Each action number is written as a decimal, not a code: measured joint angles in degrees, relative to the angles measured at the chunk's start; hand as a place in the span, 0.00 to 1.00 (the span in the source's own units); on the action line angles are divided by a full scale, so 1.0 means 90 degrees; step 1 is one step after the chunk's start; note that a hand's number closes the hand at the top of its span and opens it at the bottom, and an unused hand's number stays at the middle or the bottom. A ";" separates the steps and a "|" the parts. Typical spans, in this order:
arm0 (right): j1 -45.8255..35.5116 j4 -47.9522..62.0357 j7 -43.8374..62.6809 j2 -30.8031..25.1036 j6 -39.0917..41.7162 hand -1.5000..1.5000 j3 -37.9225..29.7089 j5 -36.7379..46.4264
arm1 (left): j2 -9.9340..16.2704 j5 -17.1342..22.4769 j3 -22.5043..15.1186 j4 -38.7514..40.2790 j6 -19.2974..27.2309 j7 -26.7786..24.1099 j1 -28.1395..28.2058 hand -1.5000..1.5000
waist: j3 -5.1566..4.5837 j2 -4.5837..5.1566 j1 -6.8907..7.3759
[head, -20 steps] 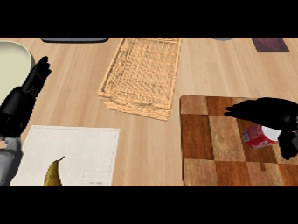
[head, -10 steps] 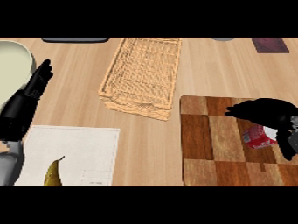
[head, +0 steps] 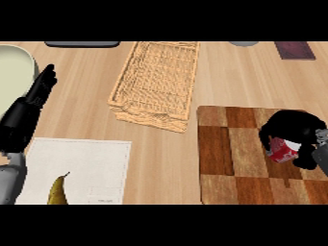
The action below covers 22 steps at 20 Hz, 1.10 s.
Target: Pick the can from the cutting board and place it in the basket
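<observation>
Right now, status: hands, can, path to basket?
Right hand shut on can, over the cutting board. Left hand open, resting at left. Basket up-left of the board; bare counter between.

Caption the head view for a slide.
Right hand curled round red can on cutting board; wicker basket waits.

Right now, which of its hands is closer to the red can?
Right. The right hand curls around the red can on the cutting board; the left hand rests far across the counter, fingers straight.
</observation>
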 measured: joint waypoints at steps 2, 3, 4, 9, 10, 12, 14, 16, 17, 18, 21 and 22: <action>-0.0086 0.0124 -0.0205 0.0016 -0.0155 1.00 0.0010 0.0080 | -0.0063 -0.0066 -0.0027 0.0027 0.0024 -0.0025 0.0013 0.50 | -0.0001 0.0000 0.0008; -0.0058 0.0104 -0.0231 0.0039 -0.0234 1.00 0.0030 0.0146 | -0.0026 -0.0039 0.0042 0.0064 -0.0004 0.0013 -0.0072 0.50 | -0.0008 -0.0005 0.0002; -0.0019 0.0075 -0.0258 0.0059 -0.0308 1.00 0.0004 0.0179 | -0.0040 -0.0039 0.0044 -0.0012 -0.0017 0.0021 0.0005 0.50 | -0.0008 -0.0008 0.0000; -0.0042 0.0210 -0.0373 0.0270 -0.0741 1.00 -0.0232 0.0338 | -0.0106 -0.0118 0.0041 -0.0009 -0.0021 0.0055 -0.0022 0.50 | -0.0011 -0.0010 -0.0020; -0.0086 0.0330 -0.0217 0.0304 -0.0809 1.00 -0.0451 0.0291 | -0.0114 -0.0112 0.0036 -0.0027 -0.0034 0.0033 0.0020 0.50 | -0.0001 -0.0002 -0.0009; -0.0174 0.0595 0.0408 0.0459 -0.0965 1.00 -0.0948 0.0227 | -0.0114 -0.0105 0.0034 -0.0028 -0.0055 -0.0005 0.0045 0.50 | 0.0007 0.0013 -0.0007; -0.0196 0.0873 0.1150 0.0555 -0.1199 1.00 -0.1546 0.0147 | -0.0123 -0.0110 0.0049 -0.0033 -0.0034 -0.0035 0.0093 0.50 | 0.0023 0.0029 -0.0041; -0.0339 0.1138 0.1943 0.0726 -0.1551 1.00 -0.2051 0.0151 | -0.0122 -0.0097 0.0045 -0.0044 -0.0055 -0.0050 0.0078 0.50 | 0.0046 0.0060 -0.0006; -0.0411 0.1243 0.2291 0.0824 -0.1790 1.00 -0.2258 0.0172 | -0.0118 -0.0093 0.0053 -0.0032 -0.0060 -0.0045 0.0050 0.50 | 0.0056 0.0072 0.0008; -0.0480 0.1313 0.2588 0.0935 -0.2046 1.00 -0.2468 0.0160 | -0.0134 -0.0109 0.0047 -0.0039 -0.0038 -0.0045 0.0048 0.50 | 0.0064 0.0077 0.0020; -0.0838 0.1328 0.3144 0.1186 -0.2756 1.00 -0.3085 -0.0022 | -0.0144 -0.0119 0.0030 -0.0019 -0.0059 -0.0106 0.0097 0.50 | 0.0079 0.0080 0.0051; -0.0959 0.1260 0.3226 0.1277 -0.2977 1.00 -0.3275 -0.0137 | -0.0152 -0.0146 0.0026 0.0028 -0.0039 -0.0115 0.0061 0.50 | 0.0080 0.0078 0.0029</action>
